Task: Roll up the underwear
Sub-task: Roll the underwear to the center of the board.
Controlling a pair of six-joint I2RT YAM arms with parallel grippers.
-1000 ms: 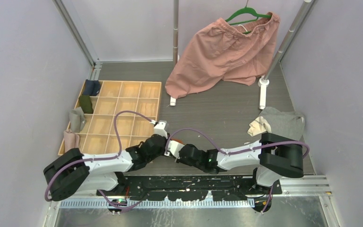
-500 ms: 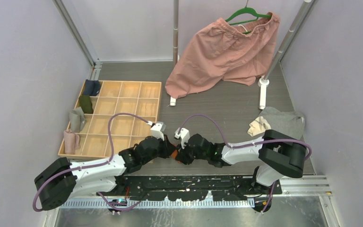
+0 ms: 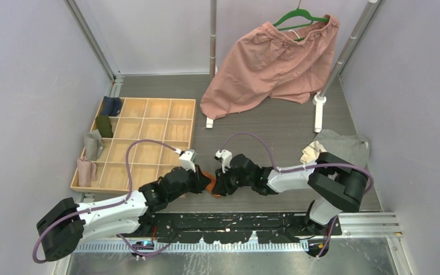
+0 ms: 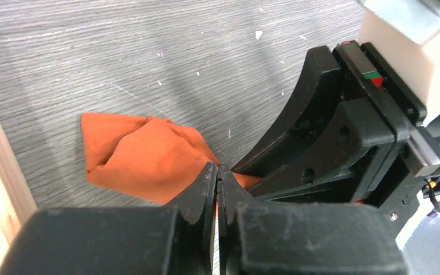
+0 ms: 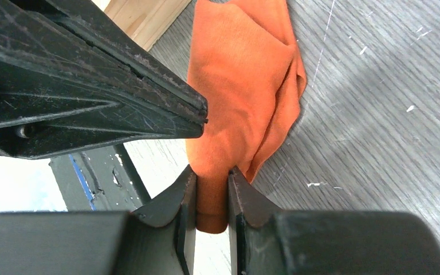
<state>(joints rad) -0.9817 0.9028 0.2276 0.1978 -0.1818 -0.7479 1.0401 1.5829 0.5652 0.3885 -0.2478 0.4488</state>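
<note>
Grey wood-grain table (image 3: 263,129) fills the overhead view, with a wooden tray (image 3: 143,143) at its left and pink shorts (image 3: 275,63) hanging at the back. Both arms meet near the front edge over the rust-orange underwear (image 3: 211,184), left gripper (image 3: 203,182) and right gripper (image 3: 217,184) almost nose to nose. The grey underwear (image 3: 344,149) lies well apart, at the right

From the left wrist we see the left gripper (image 4: 216,176) with its fingers pressed together over the near edge of the rust-orange underwear (image 4: 143,157); whether a thin layer sits between them we cannot tell. The right gripper (image 4: 321,132) is just beside it

From the right wrist, the right gripper (image 5: 212,189) pinches a folded end of the rust-orange underwear (image 5: 240,74), which lies crumpled rather than flat

We judge the risk to be crowding: the two grippers could knock together, and with only a narrow edge held the loose folds could slip out or bunch, giving a lopsided roll
</note>
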